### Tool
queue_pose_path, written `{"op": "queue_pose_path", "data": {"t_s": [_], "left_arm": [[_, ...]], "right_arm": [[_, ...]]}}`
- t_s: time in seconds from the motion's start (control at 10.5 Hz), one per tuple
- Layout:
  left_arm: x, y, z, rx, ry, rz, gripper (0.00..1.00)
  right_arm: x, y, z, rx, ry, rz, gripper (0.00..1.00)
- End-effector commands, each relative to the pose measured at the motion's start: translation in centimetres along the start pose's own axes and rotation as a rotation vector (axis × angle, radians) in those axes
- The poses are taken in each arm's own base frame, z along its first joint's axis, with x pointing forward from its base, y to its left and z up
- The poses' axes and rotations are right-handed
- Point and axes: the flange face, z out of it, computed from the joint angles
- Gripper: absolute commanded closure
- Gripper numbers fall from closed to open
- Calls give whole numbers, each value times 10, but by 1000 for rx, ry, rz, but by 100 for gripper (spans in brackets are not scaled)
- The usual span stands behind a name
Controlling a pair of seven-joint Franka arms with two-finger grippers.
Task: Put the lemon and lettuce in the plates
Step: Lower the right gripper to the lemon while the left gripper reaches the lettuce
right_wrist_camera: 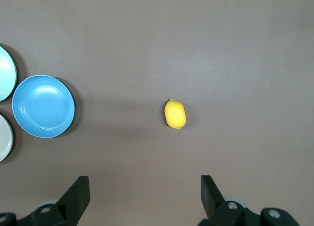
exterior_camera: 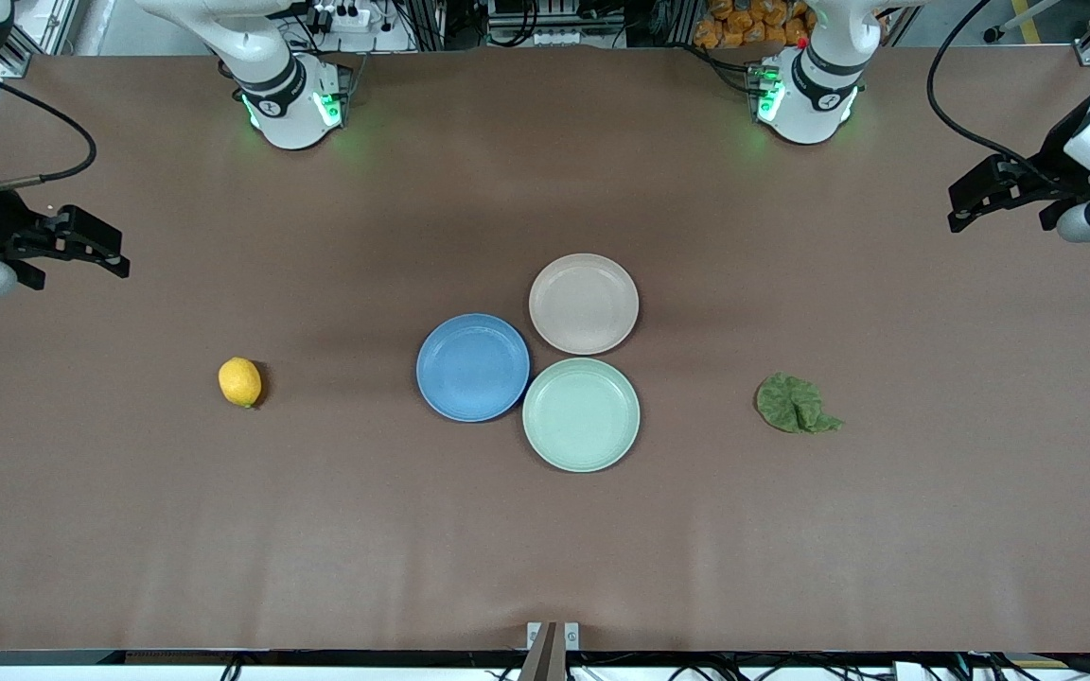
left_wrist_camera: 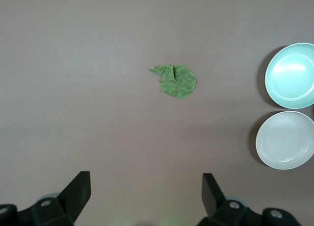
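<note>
The lemon (exterior_camera: pixel 239 382) lies on the brown table toward the right arm's end; it also shows in the right wrist view (right_wrist_camera: pixel 175 114). The lettuce (exterior_camera: pixel 795 405) lies toward the left arm's end and shows in the left wrist view (left_wrist_camera: pixel 175 81). The blue plate (exterior_camera: pixel 472 367) and the beige-pink plate (exterior_camera: pixel 583 304) sit empty mid-table, close together. My right gripper (exterior_camera: pixel 110 253) is open and empty, high over the table's right-arm end. My left gripper (exterior_camera: pixel 971 203) is open and empty, high over the left-arm end. Both arms wait.
A pale mint-green plate (exterior_camera: pixel 581 414) sits empty, touching the other two, nearest the front camera. The arm bases (exterior_camera: pixel 294 99) stand along the table's edge farthest from the camera. The table's front edge has a small bracket (exterior_camera: pixel 552 636).
</note>
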Motion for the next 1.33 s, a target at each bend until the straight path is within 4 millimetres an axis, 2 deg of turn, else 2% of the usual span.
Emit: {"op": "queue_pose_path", "data": {"t_s": [0.0, 0.19, 0.38, 0.47, 0.57, 0.76, 0.85, 0.95, 1.14, 1.23], "left_arm": [[1, 1, -5, 11, 11, 29, 0], [15, -1, 17, 8, -25, 30, 0], [42, 2, 50, -9, -7, 35, 0], [61, 9, 84, -9, -39, 47, 0], [78, 12, 112, -13, -39, 53, 0], [106, 21, 179, -31, -53, 57, 0], [111, 26, 212, -38, -36, 59, 0], [113, 25, 245, -46, -20, 55, 0], [108, 35, 298, -58, 14, 43, 0], [105, 37, 326, -49, 31, 33, 0]], "right_arm": [[-4, 3, 7, -7, -11, -2, 0], [0, 4, 13, -6, -17, 0, 0], [4, 14, 45, -3, -34, 17, 0], [8, 18, 72, 3, -26, 25, 0], [12, 17, 110, 1, 4, 24, 0], [11, 4, 161, -2, 13, 1, 0], [9, -2, 191, -10, 2, -19, 0], [9, 1, 224, -11, -4, -34, 0], [11, 23, 271, -14, 12, -70, 0], [10, 24, 286, -17, 28, -84, 0]]}}
